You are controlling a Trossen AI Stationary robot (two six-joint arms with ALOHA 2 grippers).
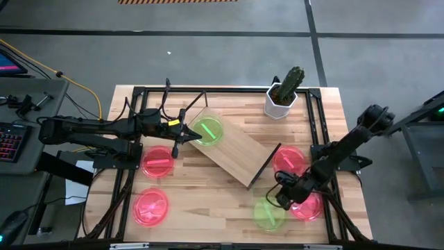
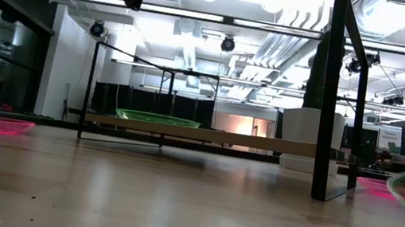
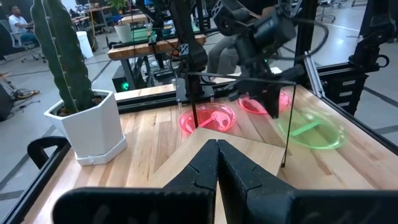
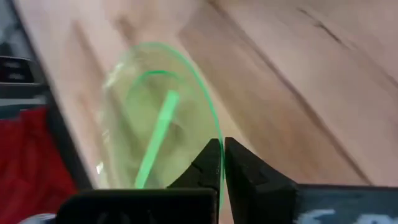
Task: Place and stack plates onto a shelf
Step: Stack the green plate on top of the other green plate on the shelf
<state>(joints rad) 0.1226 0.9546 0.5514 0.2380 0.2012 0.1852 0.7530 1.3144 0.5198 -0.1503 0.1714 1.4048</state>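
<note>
Bench (image 1: 229, 184) carries the shelf (image 1: 232, 147), set diagonally, one green plate (image 1: 207, 130) on its far-left end. Left pincer (image 1: 182, 133) closed, empty, beside that plate. Right pincer (image 1: 283, 199) clamped on second green plate's (image 4: 155, 118) rim near the front-right. Pink plates (image 1: 158, 162) lie around. No readable writing.

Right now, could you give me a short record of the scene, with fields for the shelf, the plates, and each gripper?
shelf: wooden board on a wire frame, set at an angle mid-table
on shelf: one green plate, at its far-left end
on table: two pink plates left, two pink right
left gripper: shut, empty, by the shelf's left end
right gripper: shut on second green plate, near right
other: potted cactus, far edge
</note>
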